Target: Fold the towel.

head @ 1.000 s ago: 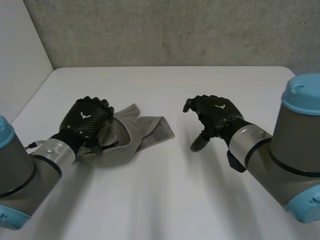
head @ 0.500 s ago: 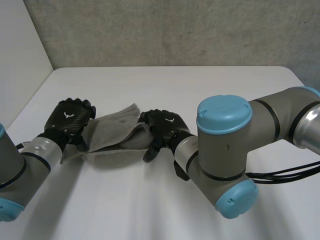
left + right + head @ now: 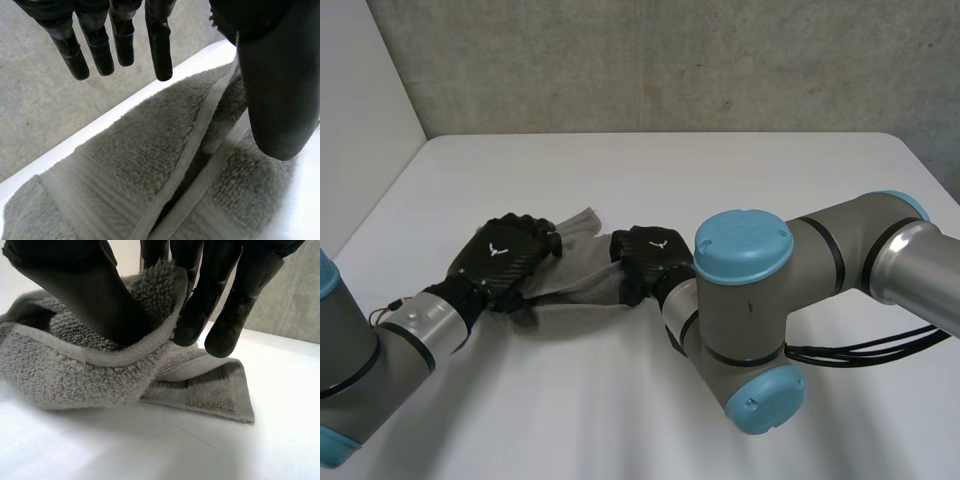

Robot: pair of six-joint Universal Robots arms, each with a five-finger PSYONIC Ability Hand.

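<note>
Towel (image 3: 582,280) lies lengthwise between the hands near the surface's (image 3: 720,180) left edge. The right hand's (image 3: 650,255) fingers (image 3: 200,300) pinch its right end, while the left hand's (image 3: 505,258) fingers (image 3: 159,45) hover straight and wide.

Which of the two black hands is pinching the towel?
The right hand: its thumb and fingers squeeze a raised fold of the towel between them. The left hand has straight fingers over the towel and grips nothing.
</note>
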